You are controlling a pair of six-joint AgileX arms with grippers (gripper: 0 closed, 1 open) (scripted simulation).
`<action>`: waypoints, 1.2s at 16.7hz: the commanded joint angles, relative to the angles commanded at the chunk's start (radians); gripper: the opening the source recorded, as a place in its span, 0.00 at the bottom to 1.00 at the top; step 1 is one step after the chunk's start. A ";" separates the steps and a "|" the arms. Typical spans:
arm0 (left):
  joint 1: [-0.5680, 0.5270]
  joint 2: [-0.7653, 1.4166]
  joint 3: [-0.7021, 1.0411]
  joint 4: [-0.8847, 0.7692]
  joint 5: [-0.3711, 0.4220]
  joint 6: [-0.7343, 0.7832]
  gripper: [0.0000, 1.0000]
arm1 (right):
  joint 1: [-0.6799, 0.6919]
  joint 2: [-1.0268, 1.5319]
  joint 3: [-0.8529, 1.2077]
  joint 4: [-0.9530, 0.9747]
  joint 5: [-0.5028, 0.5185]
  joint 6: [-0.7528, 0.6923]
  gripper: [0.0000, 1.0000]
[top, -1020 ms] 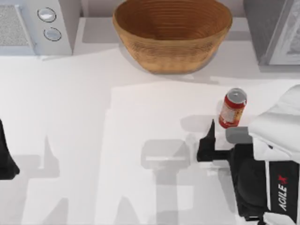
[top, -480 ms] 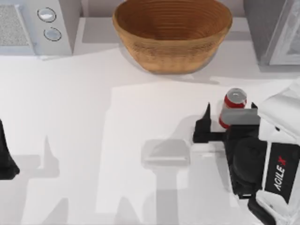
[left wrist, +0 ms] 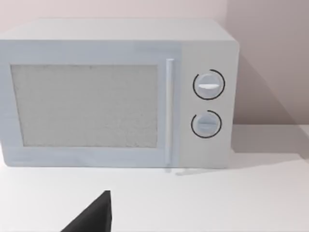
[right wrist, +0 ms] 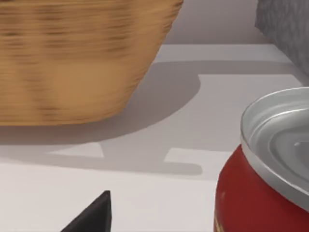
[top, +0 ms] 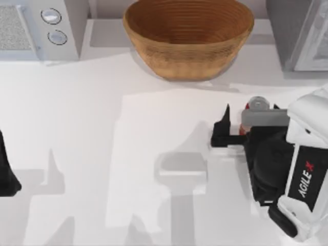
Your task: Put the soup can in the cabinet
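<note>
The right gripper (top: pixel 241 120) stood wide open around the small red silver-lidded soup can (top: pixel 254 105), gripping nothing; the big woven wicker bowl (top: pixel 188 38) behind held nothing.

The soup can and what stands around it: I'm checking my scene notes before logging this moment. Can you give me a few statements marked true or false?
1. The soup can stands upright on the table. True.
2. The soup can lies inside the woven bowl. False: it stands on the table, nearer than the bowl and apart from it.
3. The right tool is at the can, one dark finger to the can's left. True.
4. The left tool holds the can. False: it sits at the table's left edge, far from the can.
5. The microwave door is open. False: it is shut.
</note>
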 joint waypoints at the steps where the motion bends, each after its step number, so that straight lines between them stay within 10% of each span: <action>1: 0.000 0.000 0.000 0.000 0.000 0.000 1.00 | 0.000 0.000 0.000 0.000 0.000 0.000 1.00; 14: 0.000 0.000 0.000 0.000 0.000 0.000 1.00 | 0.000 0.000 0.000 0.000 0.000 0.000 0.02; 20: 0.000 0.000 0.000 0.000 0.000 0.000 1.00 | 0.000 0.000 0.000 0.000 0.000 0.000 0.00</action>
